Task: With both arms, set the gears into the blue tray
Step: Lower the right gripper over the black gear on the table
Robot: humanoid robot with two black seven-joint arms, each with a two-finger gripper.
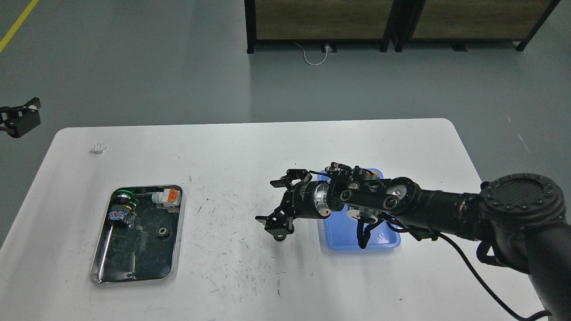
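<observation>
Left of the blue tray (pixel 339 236): right gripper (pixel 279 203) splayed wide, a gear (pixel 280 237) just beneath its lower finger, another gear (pixel 164 232) farther left inside the steel tray (pixel 100 267), left gripper (pixel 20 117) indistinct.

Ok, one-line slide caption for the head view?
Right gripper open over the table beside the blue tray; one gear in the steel tray.

Right end effector (pixel 277 203) reaches leftward, its 2 fingers spread wide — left end effector (pixel 20 118) hangs at the view's far-left edge.
</observation>
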